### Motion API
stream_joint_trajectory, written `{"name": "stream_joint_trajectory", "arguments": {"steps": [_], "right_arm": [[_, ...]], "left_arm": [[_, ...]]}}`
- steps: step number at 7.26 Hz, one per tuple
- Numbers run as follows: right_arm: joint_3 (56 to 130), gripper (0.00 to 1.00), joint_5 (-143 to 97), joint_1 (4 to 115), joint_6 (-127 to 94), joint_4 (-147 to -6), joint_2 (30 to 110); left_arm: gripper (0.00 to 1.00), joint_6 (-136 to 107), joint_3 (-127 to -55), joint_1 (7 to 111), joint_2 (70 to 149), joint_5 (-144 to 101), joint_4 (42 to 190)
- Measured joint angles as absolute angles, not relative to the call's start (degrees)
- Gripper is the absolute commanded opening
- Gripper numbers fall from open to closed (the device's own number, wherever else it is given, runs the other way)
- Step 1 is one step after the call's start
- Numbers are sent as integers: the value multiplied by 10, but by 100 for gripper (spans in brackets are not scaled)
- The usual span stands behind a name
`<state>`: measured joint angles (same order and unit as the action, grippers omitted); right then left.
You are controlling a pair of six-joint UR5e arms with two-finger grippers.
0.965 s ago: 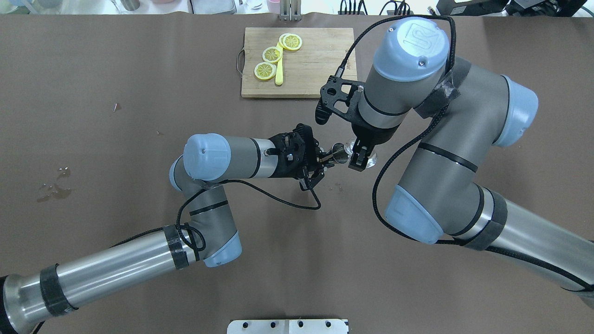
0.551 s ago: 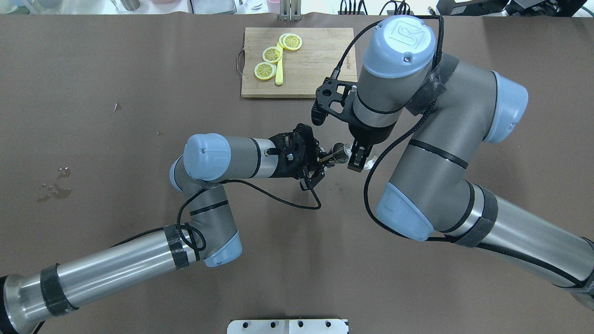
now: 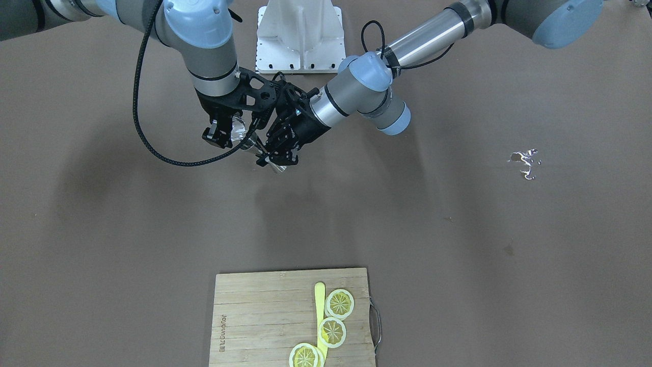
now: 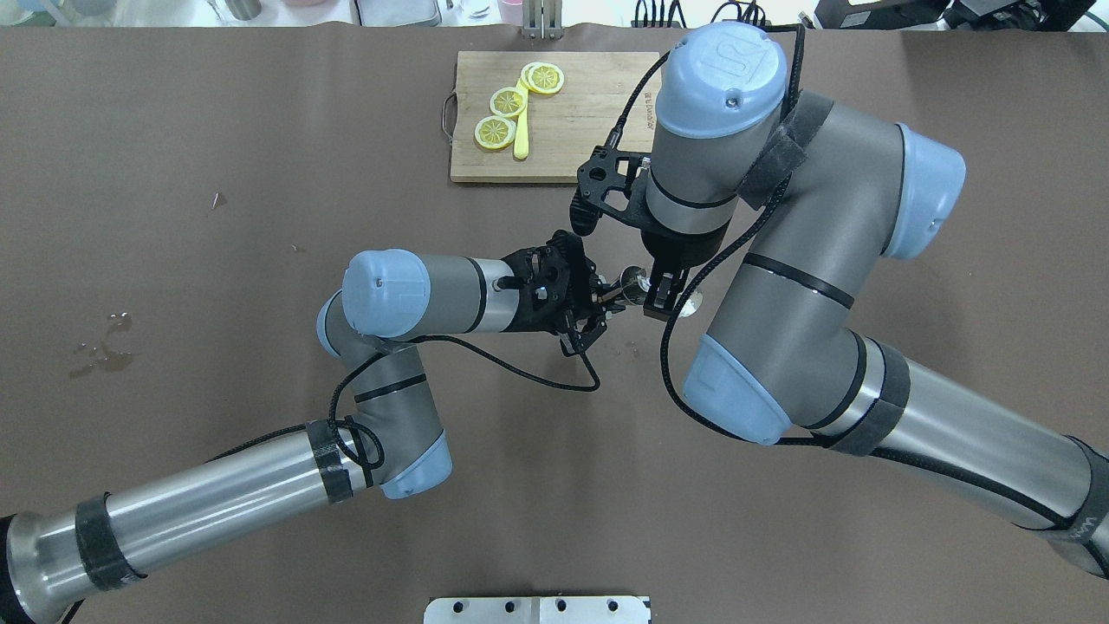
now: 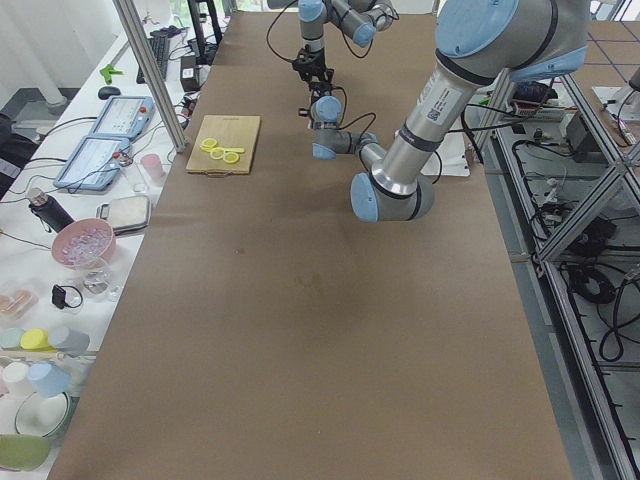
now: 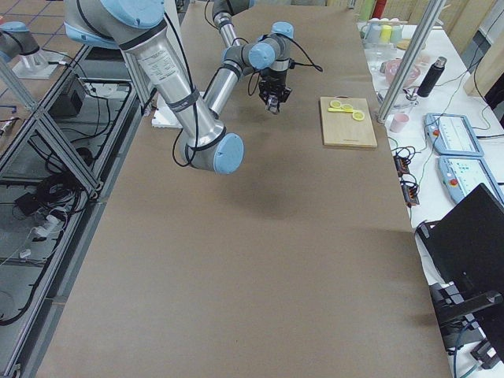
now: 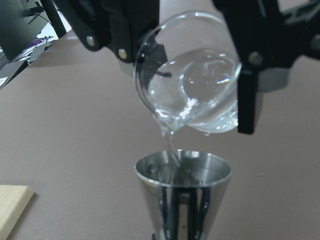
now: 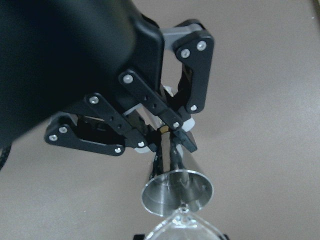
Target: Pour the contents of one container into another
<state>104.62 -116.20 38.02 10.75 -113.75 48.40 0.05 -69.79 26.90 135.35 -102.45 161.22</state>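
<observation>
Over the middle of the brown table, clear round glass cup clamped tilted in right gripper, thin water stream falling into shiny metal cone cup clamped by left gripper, right arm swung closer to left arm than a second ago.

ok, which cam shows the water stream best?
Left wrist: the stream runs from the lip of the tilted glass into the metal cup, close and unblocked. Right wrist shows the cup's mouth and just the glass lip at its bottom edge. Exterior views are too small to show it.
</observation>
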Motion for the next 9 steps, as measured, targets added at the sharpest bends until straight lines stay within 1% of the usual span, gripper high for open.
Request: {"name": "stream_joint_trajectory", "arguments": {"steps": [3, 9], "right_arm": [[1035, 0, -1162, 380, 117, -1154, 469], [1036, 0, -1162, 381, 125, -1185, 457]], "left_arm": [[0, -2, -698, 269, 1354, -1024, 1617], [0, -3, -697, 269, 1354, -1025, 1619]]}}
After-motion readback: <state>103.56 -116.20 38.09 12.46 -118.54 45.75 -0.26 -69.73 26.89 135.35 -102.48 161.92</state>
